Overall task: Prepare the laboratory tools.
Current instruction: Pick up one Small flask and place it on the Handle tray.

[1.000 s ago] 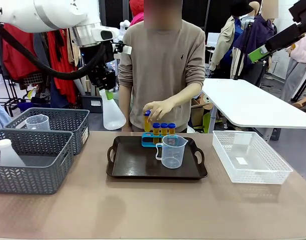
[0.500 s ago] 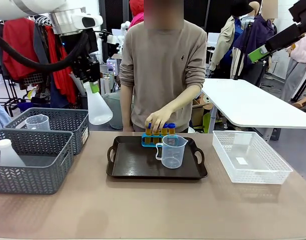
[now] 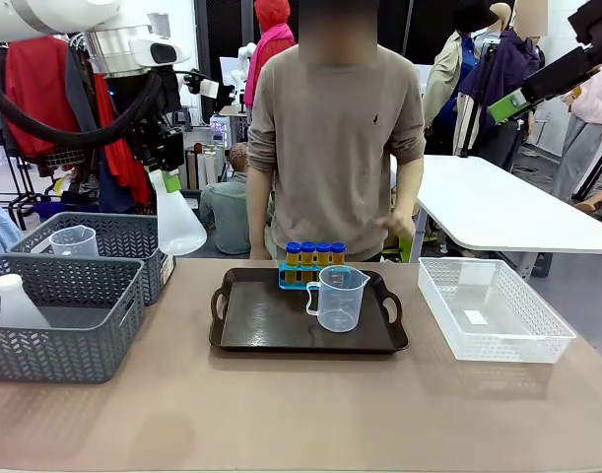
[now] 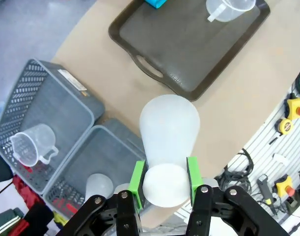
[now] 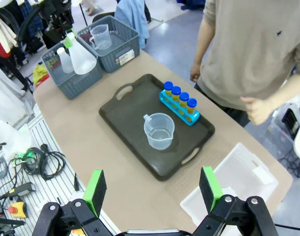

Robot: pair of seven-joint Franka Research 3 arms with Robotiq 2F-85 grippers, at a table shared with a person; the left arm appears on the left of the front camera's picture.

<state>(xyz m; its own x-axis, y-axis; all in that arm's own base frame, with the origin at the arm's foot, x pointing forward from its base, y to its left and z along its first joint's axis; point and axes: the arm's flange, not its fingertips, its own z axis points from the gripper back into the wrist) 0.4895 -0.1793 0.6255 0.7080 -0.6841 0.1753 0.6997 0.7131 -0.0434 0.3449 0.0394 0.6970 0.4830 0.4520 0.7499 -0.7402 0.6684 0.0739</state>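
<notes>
My left gripper [image 3: 168,179] is shut on the neck of the white conical flask [image 3: 179,227], which hangs in the air above the table's left side, near the grey baskets. From the left wrist, the green pads [image 4: 138,176] clamp the flask [image 4: 169,125] on both sides. On the black tray [image 3: 261,317] stand the clear beaker [image 3: 340,298] and, behind it, the blue rack [image 3: 293,280] with several blue-capped amber tubes [image 3: 315,254]. My right gripper [image 5: 153,191] is open and empty, high up on the right.
Two grey mesh baskets [image 3: 54,340] stand at the left; the rear one holds a spare beaker [image 3: 74,239], the front one a white flask [image 3: 15,302]. A clear plastic basket [image 3: 493,307] sits at the right. The person stands at the far edge, hands off the table.
My left arm has carried the flask leftward, toward the grey baskets. The person set the last tube in the rack and drew the hand back.
</notes>
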